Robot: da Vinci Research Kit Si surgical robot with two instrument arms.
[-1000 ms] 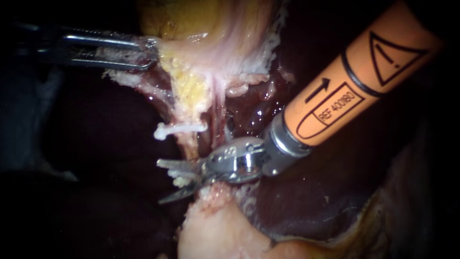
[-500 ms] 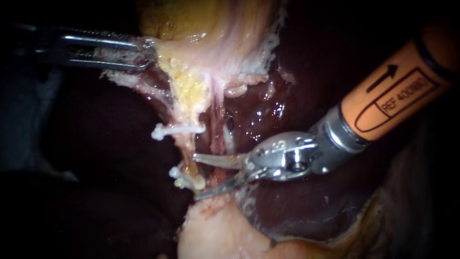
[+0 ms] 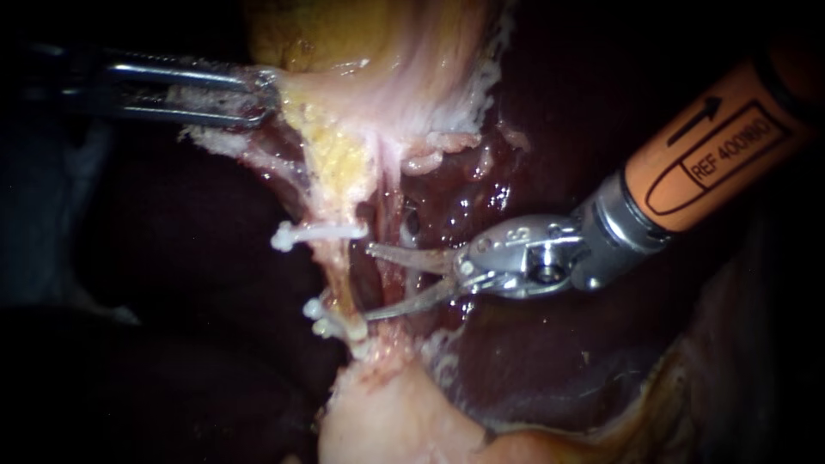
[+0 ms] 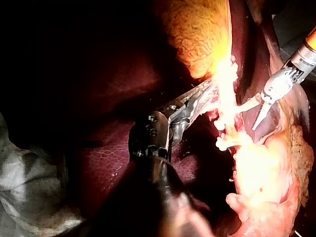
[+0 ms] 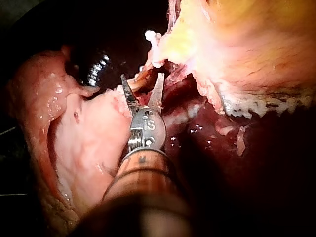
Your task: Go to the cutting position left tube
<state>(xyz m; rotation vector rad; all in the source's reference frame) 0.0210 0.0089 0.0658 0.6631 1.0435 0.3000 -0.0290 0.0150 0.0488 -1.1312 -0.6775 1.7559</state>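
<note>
Left tube (image 3: 337, 273), thin pink strand between white plastic clips (image 3: 320, 232), sits just ahead of my orange-shafted right instrument (image 3: 371, 282), blades gaping; advance squarely astride it.

The right instrument (image 3: 369, 282) has grey blades, a shiny silver wrist and an orange shaft printed with black outlines; the left instrument (image 3: 271, 96) is dull steel-grey. Beside the left jaws the gallbladder (image 3: 344, 34) is ochre-yellow, fading to pale pink streaks with a grainy yellow patch. Ahead of the blades the clips (image 3: 320, 232) are white, the tube (image 3: 341, 275) tan-pink, and under them the liver (image 3: 533, 361) glossy dark maroon.
</note>
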